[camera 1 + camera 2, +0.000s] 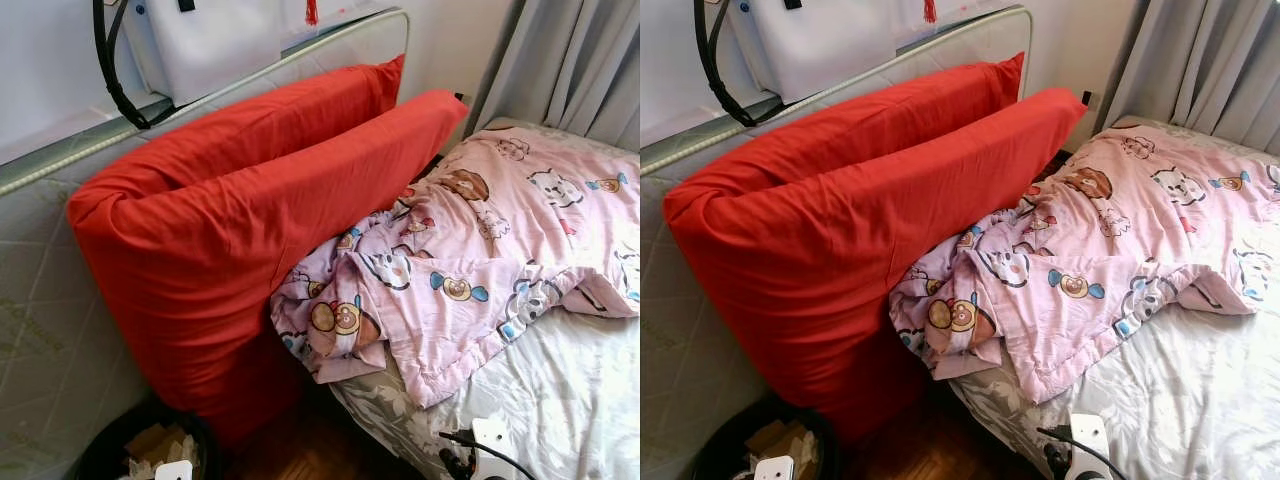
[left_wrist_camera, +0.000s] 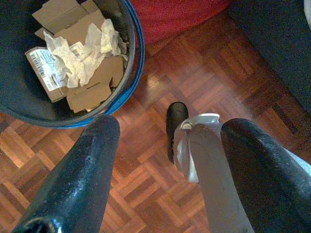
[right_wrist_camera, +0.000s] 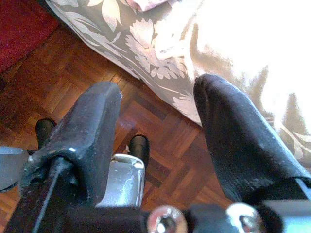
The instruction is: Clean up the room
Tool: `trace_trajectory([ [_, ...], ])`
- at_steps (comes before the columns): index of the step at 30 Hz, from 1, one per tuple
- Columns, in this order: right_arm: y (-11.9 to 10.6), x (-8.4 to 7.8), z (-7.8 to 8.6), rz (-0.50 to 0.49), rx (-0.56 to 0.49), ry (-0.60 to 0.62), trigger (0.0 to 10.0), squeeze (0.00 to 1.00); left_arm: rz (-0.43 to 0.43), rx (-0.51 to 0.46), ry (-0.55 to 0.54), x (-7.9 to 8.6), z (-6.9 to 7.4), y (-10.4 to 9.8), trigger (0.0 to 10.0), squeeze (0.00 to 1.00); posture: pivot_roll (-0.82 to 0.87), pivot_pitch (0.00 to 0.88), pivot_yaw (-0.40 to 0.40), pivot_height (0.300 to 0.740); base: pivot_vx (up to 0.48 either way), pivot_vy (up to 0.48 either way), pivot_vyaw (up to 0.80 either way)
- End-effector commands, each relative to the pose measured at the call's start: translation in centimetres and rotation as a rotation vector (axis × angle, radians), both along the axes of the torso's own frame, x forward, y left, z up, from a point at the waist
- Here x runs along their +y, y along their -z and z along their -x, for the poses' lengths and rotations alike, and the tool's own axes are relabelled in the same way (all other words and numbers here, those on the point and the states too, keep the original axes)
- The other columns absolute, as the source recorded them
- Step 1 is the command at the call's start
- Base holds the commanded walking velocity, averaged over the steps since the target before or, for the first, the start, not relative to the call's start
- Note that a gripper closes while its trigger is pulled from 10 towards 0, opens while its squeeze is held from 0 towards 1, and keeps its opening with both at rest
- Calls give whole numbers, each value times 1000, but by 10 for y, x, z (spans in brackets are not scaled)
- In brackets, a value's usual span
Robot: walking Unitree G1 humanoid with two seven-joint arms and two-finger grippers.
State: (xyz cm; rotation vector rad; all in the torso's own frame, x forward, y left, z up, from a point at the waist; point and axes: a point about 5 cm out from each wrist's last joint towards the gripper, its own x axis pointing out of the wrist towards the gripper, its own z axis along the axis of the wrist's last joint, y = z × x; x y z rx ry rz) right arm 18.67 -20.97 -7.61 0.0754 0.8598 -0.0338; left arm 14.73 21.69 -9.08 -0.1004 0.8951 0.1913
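A long red cushion (image 1: 250,230), folded double, stands on edge between the quilted grey headboard panel (image 1: 45,340) and the bed, its long axis running from the near corner by the bin away toward the far wall. Its cloth is smooth and matte, creased at the near end where the cover folds in.

A pink quilt (image 1: 470,250) printed with cartoon faces and animals lies rumpled across the bed, its near corner bunched against the cushion and hanging over the mattress edge. Beneath it shows a white sheet (image 1: 560,400) and a grey side panel with a pale flower print (image 3: 141,43). Grey curtains (image 1: 570,60) hang in folds behind the bed.

On the parquet floor (image 2: 160,97), a round black bin (image 2: 127,73) with a blue rim stands near the foot of the cushion. It holds flat pieces of brown cardboard (image 2: 87,90), crumpled white paper (image 2: 82,53) and a small box bearing a barcode label; the print is too small to read.

The left gripper (image 2: 165,160) hangs over the floor just beside the bin, its 2 black textured fingers spread wide and holding nothing. The right gripper (image 3: 158,131) hangs low by the edge of the bed, fingers likewise wide apart and empty.

A white bag with a black strap (image 1: 115,70) rests on the ledge above the headboard.
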Motion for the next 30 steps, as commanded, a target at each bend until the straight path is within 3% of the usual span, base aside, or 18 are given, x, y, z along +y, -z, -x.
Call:
trace_trajectory([
  [1,0,-1,0,-1,3,-2,10000,0,8,-3,-15,0,0,0,10000,0,-48,63,-19,740,0,0,0],
  [4,0,-2,1,-12,3,13,10000,0,1,-24,-7,-6,-8,-2,10000,0,-43,70,-1,740,0,0,0],
  [12,4,-4,12,-12,21,-12,10000,0,-20,-30,-1,-1,-10,-4,10000,0,-40,77,23,740,0,0,100],
  [20,6,5,12,-25,19,-6,10000,0,-30,-35,2,2,-9,-4,10000,0,-35,80,29,740,0,0,800],
  [30,4,13,4,-46,-10,24,10000,0,-26,-51,7,1,-11,-5,10000,0,-33,80,29,740,0,0,0],
])
